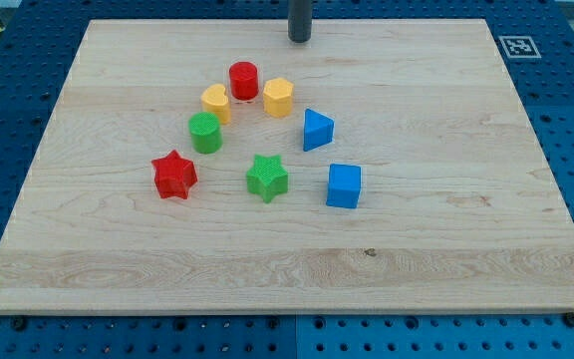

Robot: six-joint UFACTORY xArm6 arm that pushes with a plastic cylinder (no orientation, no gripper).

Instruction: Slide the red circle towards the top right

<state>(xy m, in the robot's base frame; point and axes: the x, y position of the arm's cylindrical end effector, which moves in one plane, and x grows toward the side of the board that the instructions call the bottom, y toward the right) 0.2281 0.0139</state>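
Note:
The red circle [244,80] stands on the wooden board [446,229], above the board's middle and slightly left. My tip [299,39] is near the view's top edge, up and to the right of the red circle, apart from it. A yellow hexagon [278,97] sits just right of the red circle. A yellow block [215,103] sits just left and below it.
A green cylinder [205,133] lies below the yellow block. A red star [174,176] is at the left, a green star [267,178] in the middle. A blue triangle [317,130] and a blue cube [344,185] are at the right.

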